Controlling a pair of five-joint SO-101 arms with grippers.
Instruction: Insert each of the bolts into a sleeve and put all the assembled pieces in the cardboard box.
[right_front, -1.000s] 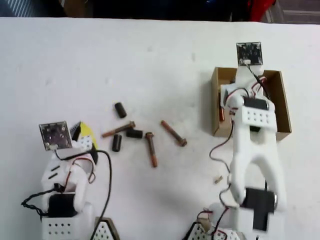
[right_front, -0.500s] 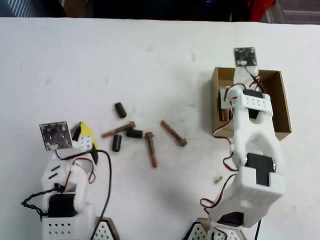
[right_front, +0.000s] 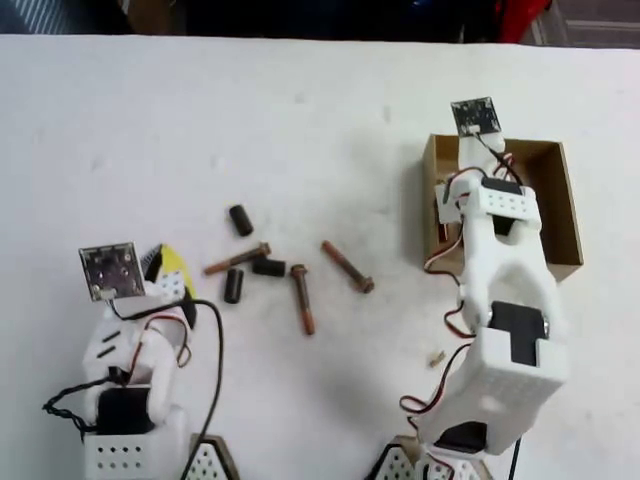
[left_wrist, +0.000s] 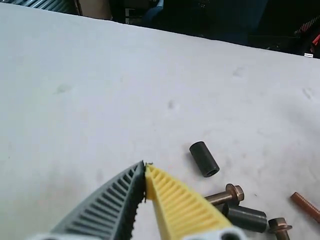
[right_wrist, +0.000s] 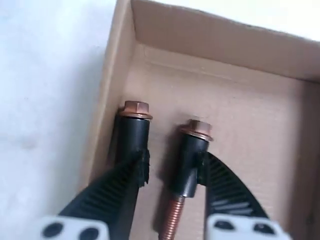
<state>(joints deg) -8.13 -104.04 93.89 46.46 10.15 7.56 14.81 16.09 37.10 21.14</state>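
The right claw (right_wrist: 175, 167) has been carried farther over the cardboard box (right_front: 565, 200) and is held released around a sleeved bolt (right_wrist: 192, 150); the left claw (left_wrist: 145, 175) is clenched.

Sleeved bolts (right_wrist: 134, 131) inside cardboard box (right_wrist: 210, 35) (loose bolts (right_front: 302, 298) leftward).

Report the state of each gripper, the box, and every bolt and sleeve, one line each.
left gripper: shut, empty, above the table.
right gripper: open, around one piece inside the box.
cardboard box: open-topped, holds two assembled pieces.
assembled pieces: bolt in sleeve, lying side by side.
loose bolts: lying on the table, unsleeved.
loose sleeves: lying on the table, empty.
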